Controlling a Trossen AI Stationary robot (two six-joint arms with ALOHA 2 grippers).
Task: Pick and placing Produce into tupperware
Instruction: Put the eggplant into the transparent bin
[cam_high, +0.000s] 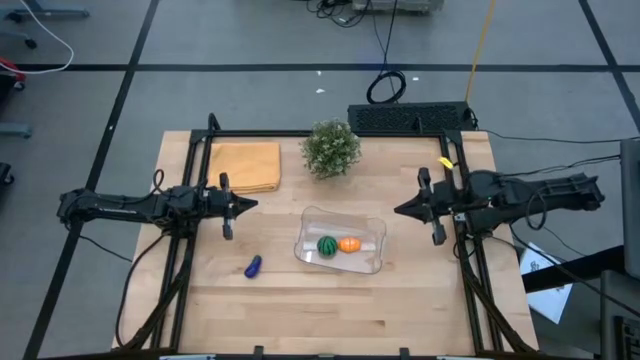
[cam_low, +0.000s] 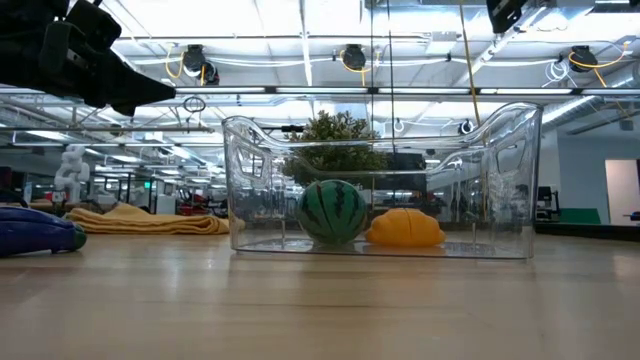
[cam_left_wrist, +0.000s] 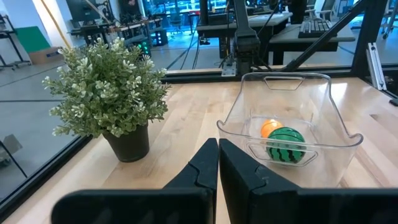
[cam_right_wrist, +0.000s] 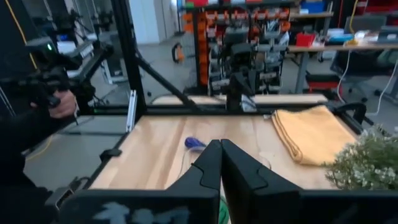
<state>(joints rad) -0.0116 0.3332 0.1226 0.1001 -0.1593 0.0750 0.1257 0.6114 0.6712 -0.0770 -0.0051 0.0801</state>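
While a bushy potted plant (cam_high: 331, 148) and a folded yellow-orange cloth (cam_high: 244, 166) sit along the table's far side, the clear tupperware (cam_high: 372, 233) lies mid-table between the arms, holding the green striped ball (cam_high: 327, 246) just beside the orange piece (cam_high: 349, 244). Outside it, toward the left arm, the purple piece (cam_high: 253, 265) lies alone on the wood. Both arms reach inward at the table's sides; the left gripper (cam_high: 252, 204) and right gripper (cam_high: 398, 210) have fingers pressed together, holding nothing.

Wooden table (cam_high: 330, 300), clear tupperware (cam_high: 372, 262), purple piece (cam_high: 252, 266), yellow cloth (cam_high: 244, 166), potted plant (cam_high: 331, 149)
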